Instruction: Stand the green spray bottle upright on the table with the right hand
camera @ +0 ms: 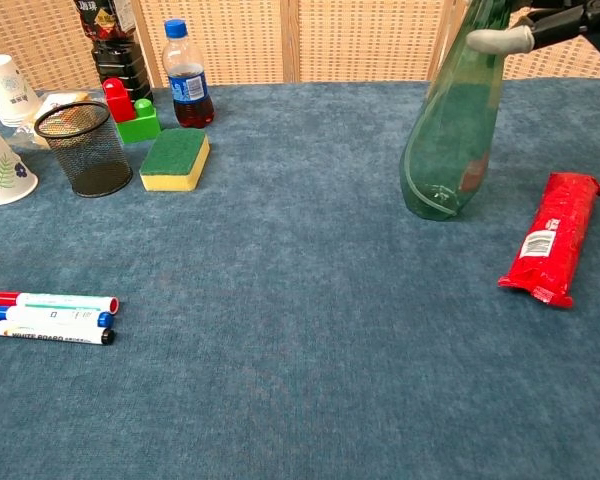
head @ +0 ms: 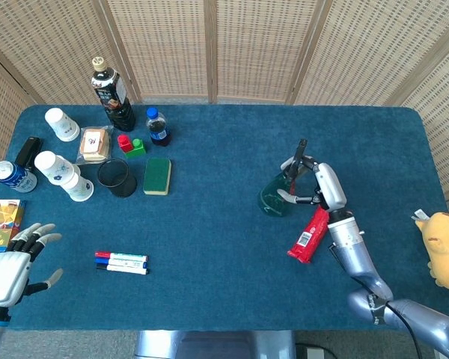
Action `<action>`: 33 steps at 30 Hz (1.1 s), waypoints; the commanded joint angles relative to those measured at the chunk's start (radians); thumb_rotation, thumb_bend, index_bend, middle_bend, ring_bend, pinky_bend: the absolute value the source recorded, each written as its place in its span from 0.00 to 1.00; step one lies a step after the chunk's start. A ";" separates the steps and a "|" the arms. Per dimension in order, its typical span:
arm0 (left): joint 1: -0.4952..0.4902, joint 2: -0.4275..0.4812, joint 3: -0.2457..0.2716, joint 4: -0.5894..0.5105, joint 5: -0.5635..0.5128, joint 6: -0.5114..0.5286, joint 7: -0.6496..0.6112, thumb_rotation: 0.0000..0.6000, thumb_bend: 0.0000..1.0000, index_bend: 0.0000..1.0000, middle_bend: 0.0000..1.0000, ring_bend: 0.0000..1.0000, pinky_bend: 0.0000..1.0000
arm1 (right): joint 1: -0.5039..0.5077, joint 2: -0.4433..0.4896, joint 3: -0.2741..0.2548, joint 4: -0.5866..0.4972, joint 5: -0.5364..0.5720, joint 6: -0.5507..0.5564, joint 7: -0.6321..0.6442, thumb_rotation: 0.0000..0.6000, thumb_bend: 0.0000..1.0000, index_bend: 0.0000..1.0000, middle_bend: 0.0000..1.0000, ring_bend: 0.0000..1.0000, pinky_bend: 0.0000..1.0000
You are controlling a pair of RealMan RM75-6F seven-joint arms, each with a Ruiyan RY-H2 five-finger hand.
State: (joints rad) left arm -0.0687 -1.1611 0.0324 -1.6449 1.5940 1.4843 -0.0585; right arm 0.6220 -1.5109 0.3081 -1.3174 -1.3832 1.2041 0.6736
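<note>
The green spray bottle (head: 278, 191) (camera: 450, 130) has its base on the blue table, right of centre, and leans to the right. Its black nozzle points up and away in the head view. My right hand (head: 313, 182) holds it around the neck; a pale fingertip (camera: 495, 40) crosses the bottle near the top of the chest view, where the rest of the hand is cut off. My left hand (head: 11, 263) hovers open above the table's near left corner, holding nothing.
A red packet (head: 308, 234) (camera: 553, 236) lies just right of the bottle, under my right forearm. Markers (camera: 45, 317), a green sponge (camera: 175, 157), a mesh cup (camera: 84, 148), cups, blocks and bottles (camera: 185, 84) crowd the left. A yellow toy (head: 443, 243) sits at the right edge.
</note>
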 commanded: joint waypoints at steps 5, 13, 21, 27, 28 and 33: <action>-0.001 0.000 0.001 -0.002 0.001 -0.001 0.003 1.00 0.30 0.25 0.20 0.14 0.15 | -0.004 0.005 -0.002 -0.002 0.001 -0.001 0.001 1.00 0.23 0.42 0.45 0.35 0.48; -0.002 0.000 0.001 -0.006 0.003 -0.001 0.009 1.00 0.30 0.25 0.20 0.14 0.15 | -0.011 0.012 -0.005 0.001 0.003 -0.002 0.009 1.00 0.23 0.42 0.45 0.35 0.48; -0.003 -0.002 0.003 -0.007 0.007 0.000 0.010 1.00 0.30 0.25 0.20 0.14 0.15 | -0.006 0.013 -0.010 -0.018 -0.015 0.004 -0.010 1.00 0.23 0.42 0.45 0.35 0.48; -0.001 -0.002 0.003 -0.004 0.004 0.002 0.006 1.00 0.30 0.25 0.20 0.14 0.15 | 0.001 0.015 -0.006 -0.034 -0.009 -0.006 -0.027 1.00 0.23 0.42 0.45 0.35 0.48; 0.000 -0.002 0.004 -0.003 0.004 0.002 0.005 1.00 0.30 0.25 0.20 0.14 0.15 | 0.002 0.015 -0.006 -0.035 -0.008 -0.008 -0.030 1.00 0.23 0.42 0.45 0.35 0.48; 0.001 -0.004 0.004 0.004 0.002 0.002 -0.002 1.00 0.30 0.25 0.20 0.14 0.15 | 0.012 0.011 -0.004 -0.043 0.001 -0.025 -0.050 1.00 0.23 0.42 0.45 0.35 0.48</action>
State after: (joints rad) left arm -0.0676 -1.1652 0.0367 -1.6416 1.5963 1.4866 -0.0596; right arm 0.6316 -1.4982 0.3038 -1.3586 -1.3847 1.1830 0.6273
